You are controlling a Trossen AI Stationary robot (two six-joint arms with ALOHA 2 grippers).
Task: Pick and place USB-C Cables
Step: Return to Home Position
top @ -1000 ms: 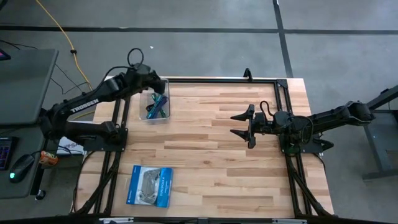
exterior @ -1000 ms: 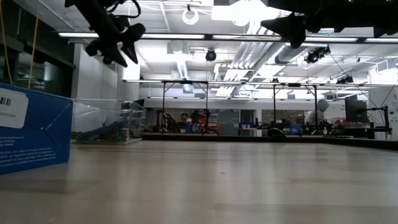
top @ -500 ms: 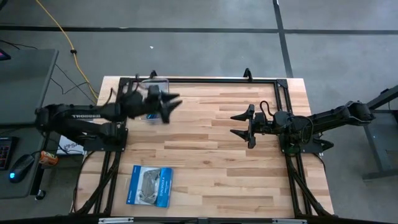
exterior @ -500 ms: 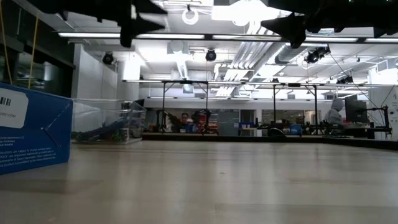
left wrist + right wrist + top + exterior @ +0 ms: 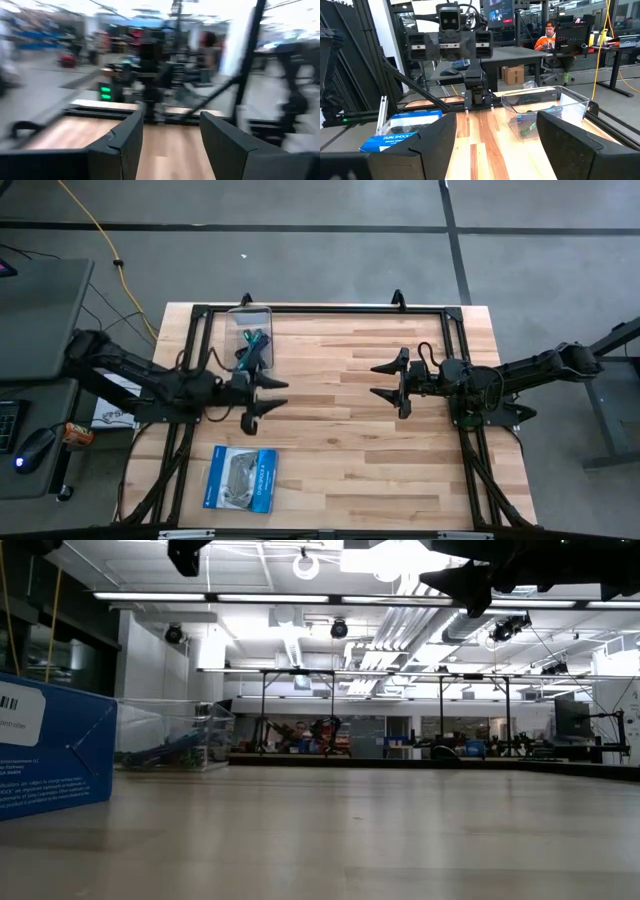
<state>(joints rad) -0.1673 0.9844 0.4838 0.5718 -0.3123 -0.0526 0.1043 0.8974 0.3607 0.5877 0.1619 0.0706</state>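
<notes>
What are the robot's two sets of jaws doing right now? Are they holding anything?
Left gripper: jaws open, holding nothing.
Right gripper: jaws open, holding nothing.

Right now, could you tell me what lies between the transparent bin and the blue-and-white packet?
In the high view, the open left gripper hangs over bare tabletop between the transparent bin and packet.

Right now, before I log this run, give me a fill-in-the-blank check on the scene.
The USB-C cables lie inside the transparent ____.
The left gripper hangs above the table with its fingers ____.
The blue-and-white packet lies on the ____ arm's side.
Missing: bin; open; left.
</notes>
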